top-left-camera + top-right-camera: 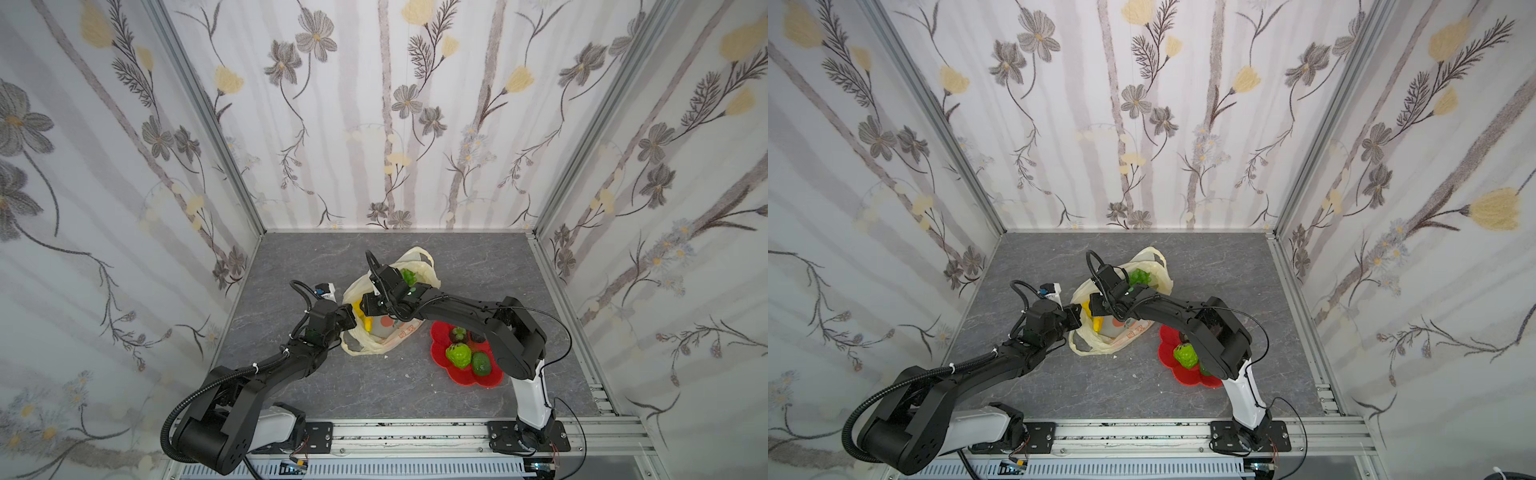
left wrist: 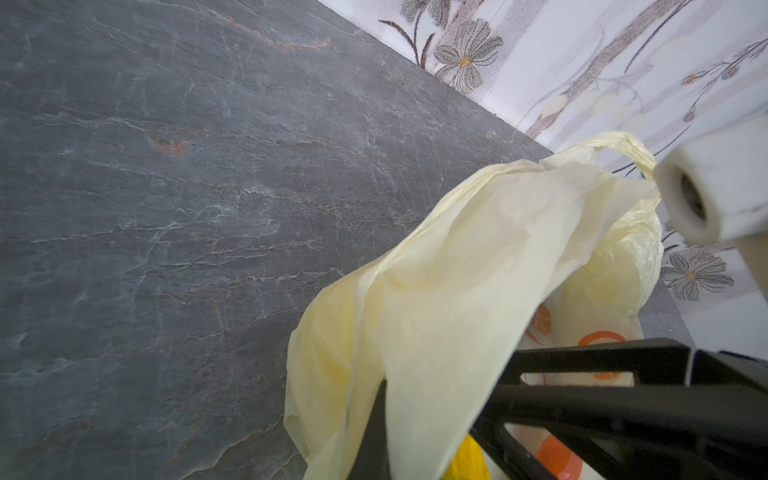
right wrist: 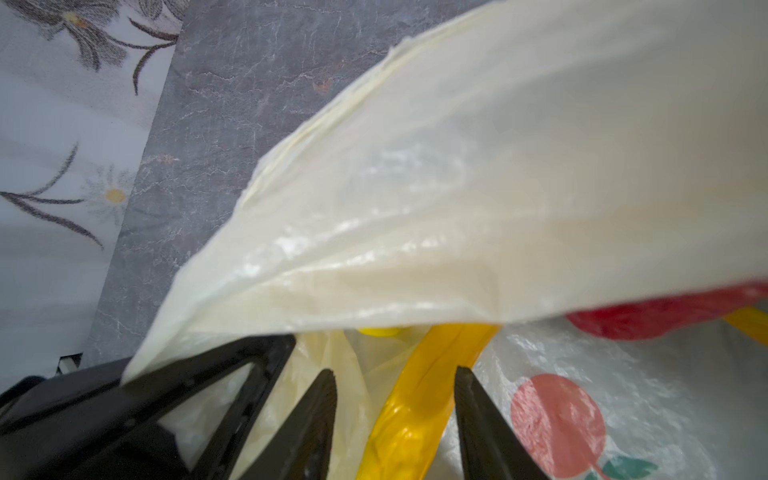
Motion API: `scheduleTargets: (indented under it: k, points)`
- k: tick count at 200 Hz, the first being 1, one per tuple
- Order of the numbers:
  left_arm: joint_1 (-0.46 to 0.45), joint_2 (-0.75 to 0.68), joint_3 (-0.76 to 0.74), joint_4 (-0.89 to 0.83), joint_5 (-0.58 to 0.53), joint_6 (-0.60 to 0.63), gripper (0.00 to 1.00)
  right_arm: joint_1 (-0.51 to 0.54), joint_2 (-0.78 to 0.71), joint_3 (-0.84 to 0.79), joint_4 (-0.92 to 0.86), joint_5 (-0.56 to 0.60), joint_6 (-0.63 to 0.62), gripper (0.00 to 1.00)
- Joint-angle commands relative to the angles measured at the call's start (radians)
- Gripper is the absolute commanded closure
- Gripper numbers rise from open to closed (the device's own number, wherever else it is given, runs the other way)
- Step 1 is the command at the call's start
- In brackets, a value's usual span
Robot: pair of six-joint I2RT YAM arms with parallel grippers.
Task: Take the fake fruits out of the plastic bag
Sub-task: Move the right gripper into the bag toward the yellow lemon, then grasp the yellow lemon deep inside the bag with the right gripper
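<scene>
While left gripper (image 1: 352, 316) clamps bag (image 3: 457, 187) rim, right gripper (image 3: 395, 370) sits in bag mouth, jaws apart astride banana (image 3: 415, 415). Long axis runs ahead between fingers (image 3: 478, 415), across closing line. Right arm nearer.

The thin pale-yellow plastic bag (image 1: 376, 332) lies in the middle of the grey marbled table (image 1: 374, 386). Inside it, the long yellow plastic banana (image 1: 360, 316) sits at the left and the green plastic grape bunch (image 1: 408, 276) at the far end. Right of the bag and nearer lies the red flower-shaped plate (image 1: 461, 376). It bears the bumpy green custard apple (image 1: 458, 356), with the green avocado (image 1: 481, 363) to its right and the dark mangosteen (image 1: 459, 333) behind it.
</scene>
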Motion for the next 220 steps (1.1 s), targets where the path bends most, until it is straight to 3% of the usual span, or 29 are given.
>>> scheduleTargets:
  k: [1,90,126,220]
  points:
    - [0.001,-0.005,-0.003,0.033,-0.021,-0.008,1.00,0.003,0.023,0.033,0.030,0.006,-0.016,0.52]
    - [0.001,-0.005,-0.005,0.033,-0.026,-0.005,1.00,-0.009,0.137,0.145,-0.055,0.089,-0.009,0.57]
    - [0.003,-0.005,-0.005,0.033,-0.034,-0.008,1.00,-0.015,0.111,0.096,-0.076,0.126,0.012,0.64]
    - [0.003,0.024,0.006,0.033,-0.011,-0.006,1.00,-0.034,-0.004,-0.053,-0.008,0.135,0.034,0.66]
